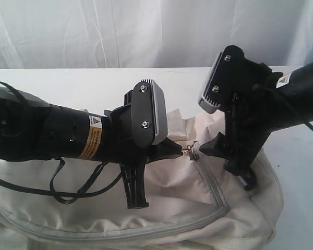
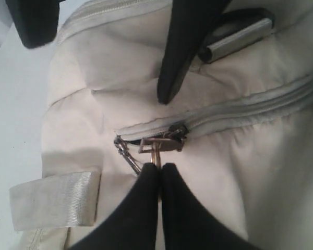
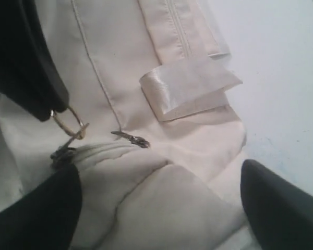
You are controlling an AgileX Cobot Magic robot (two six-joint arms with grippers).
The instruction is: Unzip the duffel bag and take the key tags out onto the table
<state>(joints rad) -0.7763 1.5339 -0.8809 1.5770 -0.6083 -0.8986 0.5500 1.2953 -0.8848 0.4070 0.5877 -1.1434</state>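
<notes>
The cream duffel bag point(image 1: 198, 208) lies on the white table point(image 1: 68, 83) with its grey zipper point(image 2: 250, 107) closed. The left pincer point(image 2: 159, 169) is clenched on the zipper's metal pull ring point(image 2: 155, 152) at the bag's end. The right pincer point(image 3: 156, 174) hangs just beside it above the fabric, released, jaws spread wide.

The duffel bag point(image 1: 172, 203) is plain cream fabric, its zipper point(image 2: 250, 107) pale grey with a brassy pull ring point(image 2: 156, 149), its strap point(image 3: 188, 91) glossy cream. The tabletop point(image 1: 68, 83) is white. The arms point(image 1: 41, 135) are black, one bearing a yellow label point(image 1: 92, 138).
</notes>
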